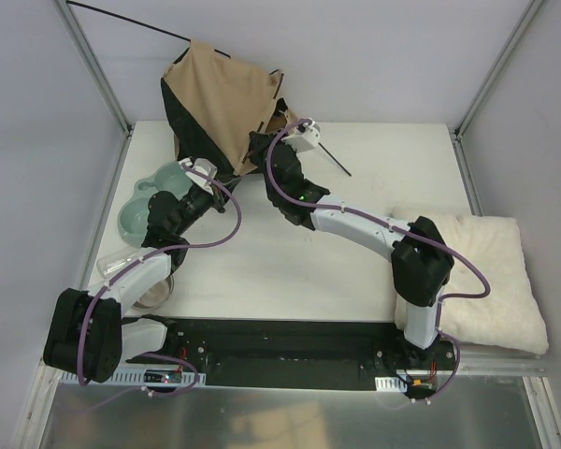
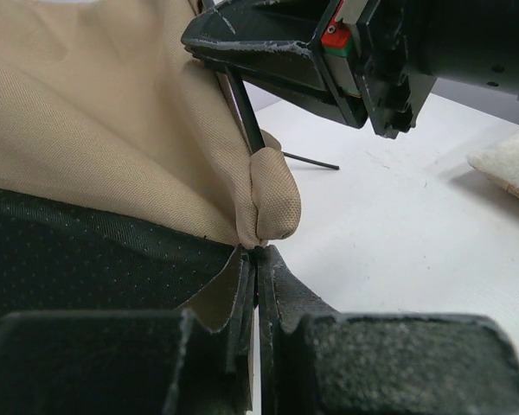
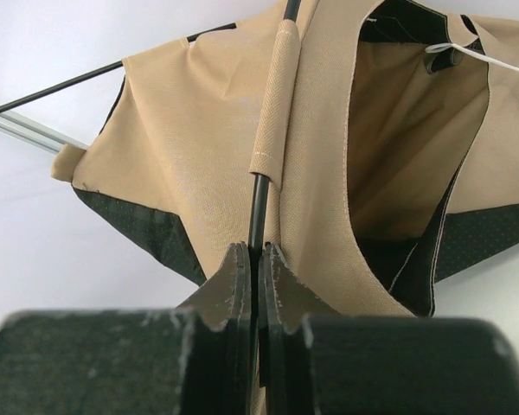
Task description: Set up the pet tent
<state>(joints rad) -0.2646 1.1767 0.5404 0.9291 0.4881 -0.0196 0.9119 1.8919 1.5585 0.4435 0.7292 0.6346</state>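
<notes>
White table (image 1: 355, 271), pale grey walls (image 1: 374, 56), pet tent (image 1: 224, 103) at back

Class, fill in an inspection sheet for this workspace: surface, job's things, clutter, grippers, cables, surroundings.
Surface: white table.
Job's things: pet tent, partly raised at the far edge.
Clutter: green pet bowl and clear bowl on the left; cream cushion on the right.
Grippers: left gripper shut on the tent's fabric edge; right gripper shut on the tent's fabric beside a pole.
Cables: purple cables loop along both arms.
Surroundings: metal frame posts, grey walls.
</notes>
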